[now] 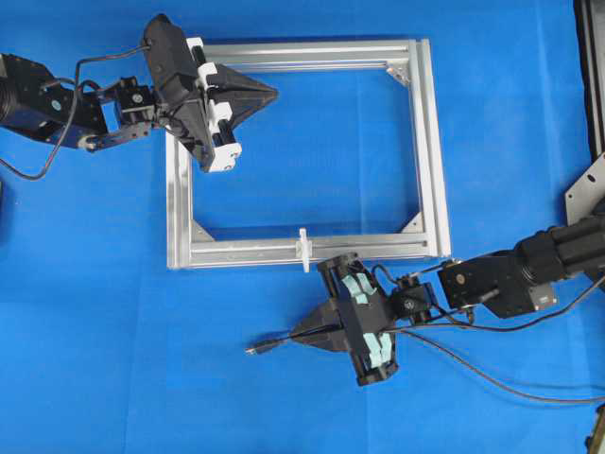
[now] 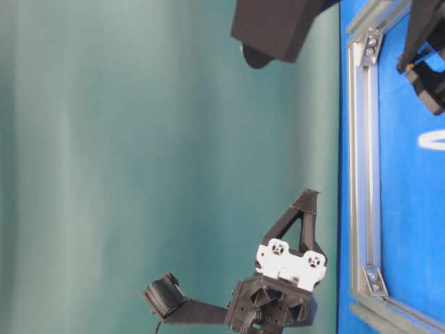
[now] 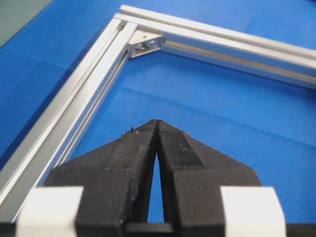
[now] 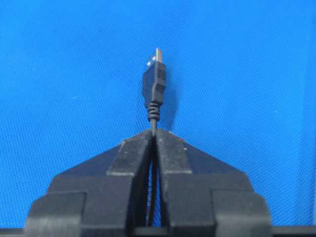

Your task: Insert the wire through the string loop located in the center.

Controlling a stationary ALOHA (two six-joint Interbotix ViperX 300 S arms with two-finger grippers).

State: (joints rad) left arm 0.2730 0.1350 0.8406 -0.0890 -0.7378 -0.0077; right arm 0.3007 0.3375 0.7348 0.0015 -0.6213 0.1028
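Overhead: your right end effector point(image 1: 295, 333) sits on the blue counter point(image 1: 113, 312) below the frame point(image 1: 430, 151), jaws clamped on the wire point(image 1: 492, 378) just behind its plug point(image 1: 257, 347). The plug points left, away from the frame. The rest of the wire trails right across the counter. The loop point(image 1: 303, 249) stands on the frame's lower rail, near the end effector but up and slightly right of the plug tip. Your left end effector point(image 1: 272, 93) hangs over the frame's upper left corner, jaws together, nothing in them.

Table-level: only the left end effector point(image 2: 309, 195) and the frame's edge are clear. The wire can't be made out here, but part of the loop shows at the right edge.

Left wrist: the fingers point(image 3: 170, 145) meet at the tips with the frame and counter beyond. It holds nothing.

Right wrist: the fingers point(image 4: 170, 148) pinch the thin cable right below the strain relief, and the plug point(image 4: 154, 79) stands out straight ahead.

Risks, as judgement:
- The plug faces away from the loop, so you must turn the wrist a good deal. The trailing wire could drag or snag on the frame corner during that turn.
- The grip is on thin cable, so the plug may droop or twist and miss the small opening.
- The loop looks light. A push off-centre could bend it or tip it aside instead of threading it.
- The left end effector is well apart from the loop, so nothing steadies it.
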